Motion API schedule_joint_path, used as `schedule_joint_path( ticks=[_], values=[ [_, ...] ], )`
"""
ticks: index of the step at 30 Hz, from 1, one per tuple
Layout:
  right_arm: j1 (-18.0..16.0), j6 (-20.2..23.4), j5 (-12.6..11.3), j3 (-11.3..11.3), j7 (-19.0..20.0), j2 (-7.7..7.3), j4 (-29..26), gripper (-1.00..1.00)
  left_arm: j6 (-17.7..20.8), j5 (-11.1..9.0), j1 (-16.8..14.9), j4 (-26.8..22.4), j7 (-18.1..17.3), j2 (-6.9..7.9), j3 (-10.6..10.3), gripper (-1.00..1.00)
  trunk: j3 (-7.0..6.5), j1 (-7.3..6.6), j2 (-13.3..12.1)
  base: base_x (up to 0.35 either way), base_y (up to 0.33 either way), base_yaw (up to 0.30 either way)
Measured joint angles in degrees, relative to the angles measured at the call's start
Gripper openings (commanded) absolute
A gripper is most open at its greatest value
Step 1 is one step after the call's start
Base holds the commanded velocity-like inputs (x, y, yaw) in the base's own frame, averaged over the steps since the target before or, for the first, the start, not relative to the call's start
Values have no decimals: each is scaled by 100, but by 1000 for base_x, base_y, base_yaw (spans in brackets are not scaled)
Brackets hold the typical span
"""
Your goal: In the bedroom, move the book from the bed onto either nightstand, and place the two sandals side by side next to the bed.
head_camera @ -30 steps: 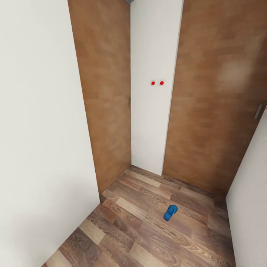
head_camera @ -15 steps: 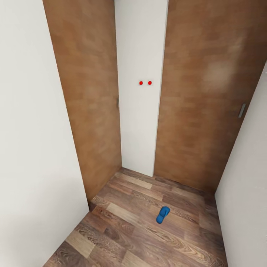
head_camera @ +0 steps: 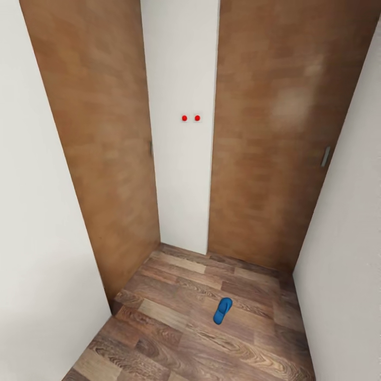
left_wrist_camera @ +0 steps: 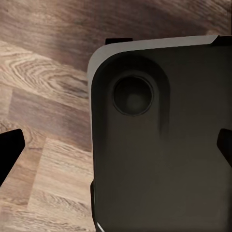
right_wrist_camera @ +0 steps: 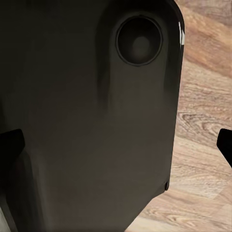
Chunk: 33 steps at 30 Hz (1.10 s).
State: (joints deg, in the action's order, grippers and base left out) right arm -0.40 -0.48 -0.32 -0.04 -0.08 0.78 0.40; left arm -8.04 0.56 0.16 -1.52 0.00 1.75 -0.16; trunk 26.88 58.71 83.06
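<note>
- Change since the earlier frames: the whole head view has slid leftward, so the camera has moved. The sandal (head_camera: 223,310) keeps its spot on the floor (head_camera: 174,338) relative to the doors.
- Left gripper (left_wrist_camera: 116,150): two dark fingertips (left_wrist_camera: 9,151), one at each edge of the left wrist view. They are set wide apart with nothing gripped between them.
- Right gripper (right_wrist_camera: 116,145): two dark fingertips (right_wrist_camera: 9,145) in the same wide spread, also holding nothing.
- Arm pose, left: the claw points down at the plank floor (left_wrist_camera: 43,96). Beyond its fingers lies one dark rounded panel (left_wrist_camera: 159,154) of the robot, bearing one round recess (left_wrist_camera: 133,95).
- Arm pose, right: the claw likewise points down at the floor (right_wrist_camera: 203,125), over one dark panel (right_wrist_camera: 87,121) with one round recess (right_wrist_camera: 140,39).
- Task thing: one blue sandal lies flat on the planks, apart from every wall. Its place relative to either claw cannot be told.
- Beyond the sandal: two brown wooden doors, a left door (head_camera: 100,148) and a right door (head_camera: 275,132). Each carries one small grey handle (head_camera: 151,148) (head_camera: 325,156).
- Between the doors: one white wall strip (head_camera: 182,174), with two red dots (head_camera: 184,118) (head_camera: 197,118) side by side over it.
- Flanks: two white walls, one on the left (head_camera: 32,238) and one on the right (head_camera: 349,248), close the narrow space.
</note>
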Motion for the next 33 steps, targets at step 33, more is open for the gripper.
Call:
schedule_joint_path(
  ticks=[33],
  values=[
    [0, 0, 0, 0, 0, 0, 0, 100, -73, 0, 0, 0, 0, 36, -1, 100, 0, 0, 0, 162, 1, -184]
  ],
)
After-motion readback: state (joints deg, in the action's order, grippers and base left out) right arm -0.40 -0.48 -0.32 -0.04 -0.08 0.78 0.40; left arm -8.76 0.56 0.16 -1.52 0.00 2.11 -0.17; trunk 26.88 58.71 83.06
